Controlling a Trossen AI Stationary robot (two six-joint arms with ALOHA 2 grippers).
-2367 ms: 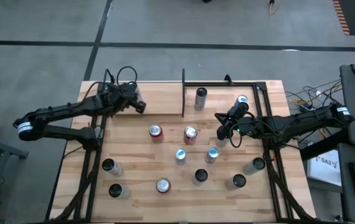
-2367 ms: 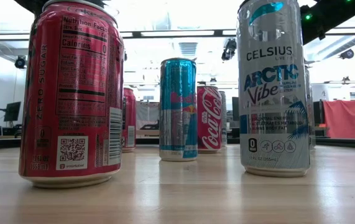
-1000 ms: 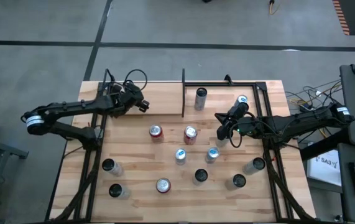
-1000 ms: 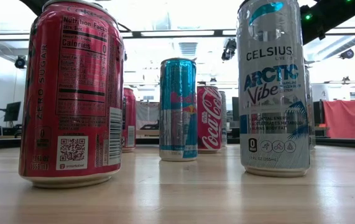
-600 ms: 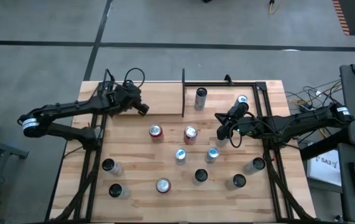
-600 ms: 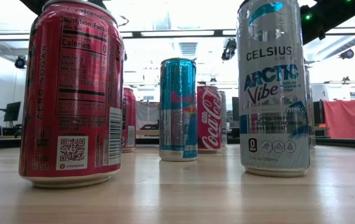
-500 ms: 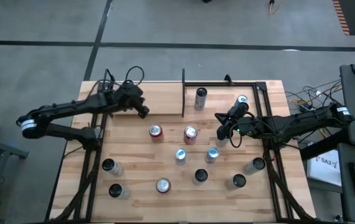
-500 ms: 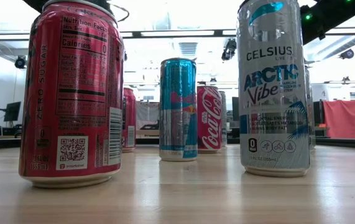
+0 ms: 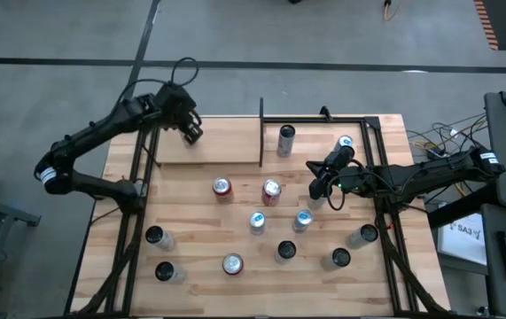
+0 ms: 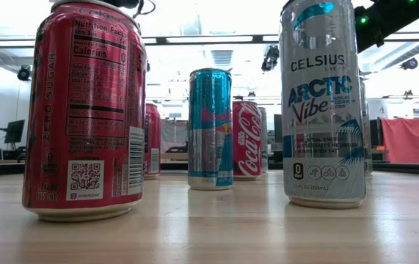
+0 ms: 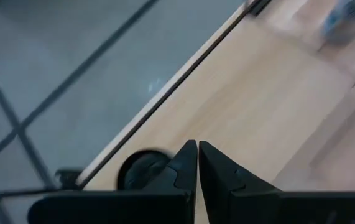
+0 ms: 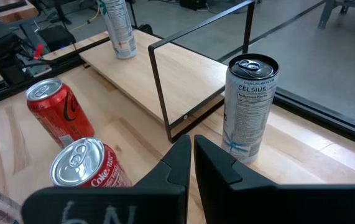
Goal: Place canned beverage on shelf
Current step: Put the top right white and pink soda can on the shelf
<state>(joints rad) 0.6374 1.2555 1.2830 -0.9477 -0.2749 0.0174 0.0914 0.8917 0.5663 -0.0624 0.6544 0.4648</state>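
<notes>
The counter (image 9: pixel 190 239) carries scattered cans. The shelf (image 9: pixel 226 146) lies at its far edge, with one can (image 9: pixel 286 139) standing just beside it. Left fingers (image 9: pixel 192 134), pressed together and empty, hover over the shelf. Right fingers (image 9: pixel 316 188), likewise closed and empty, hang mid-counter.

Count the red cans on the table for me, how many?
3. The first red can and second red can stand side by side mid-table; the third red can stands near the front edge. None looks hidden from above.
</notes>
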